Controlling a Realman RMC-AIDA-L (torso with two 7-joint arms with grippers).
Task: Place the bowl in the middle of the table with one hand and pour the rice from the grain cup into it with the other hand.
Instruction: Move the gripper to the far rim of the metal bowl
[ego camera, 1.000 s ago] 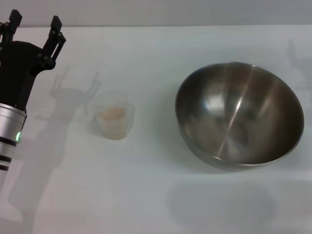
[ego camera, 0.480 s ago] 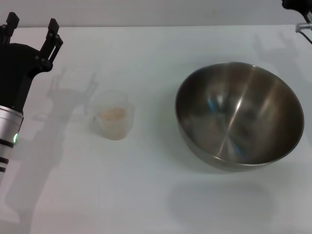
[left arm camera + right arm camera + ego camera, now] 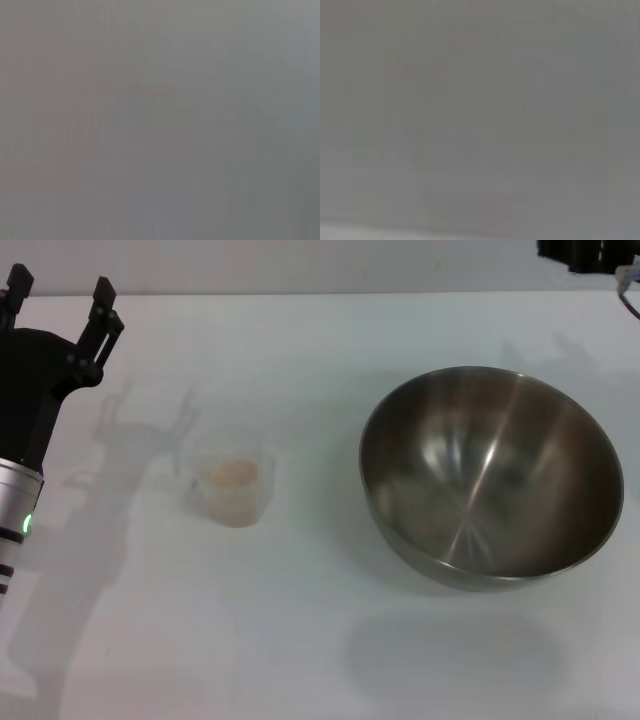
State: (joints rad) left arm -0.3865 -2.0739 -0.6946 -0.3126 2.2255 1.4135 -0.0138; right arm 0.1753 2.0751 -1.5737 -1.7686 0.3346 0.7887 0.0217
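The steel bowl (image 3: 492, 476) sits on the white table (image 3: 300, 630) at the right of the head view. The clear grain cup (image 3: 231, 486) stands left of centre with a small heap of rice (image 3: 231, 473) in it. My left gripper (image 3: 58, 288) is open and empty at the far left, behind and to the left of the cup, not touching it. Part of my right arm (image 3: 588, 254) shows at the top right corner, behind the bowl; its fingers do not show. Both wrist views show only plain grey.
The table's far edge (image 3: 330, 293) runs along the top of the head view. Shadows of the arms fall on the table left of the cup and behind the bowl.
My left gripper has drifted a little left, away from the cup. My right arm has come into view at the top right corner. Bowl and cup have not moved.
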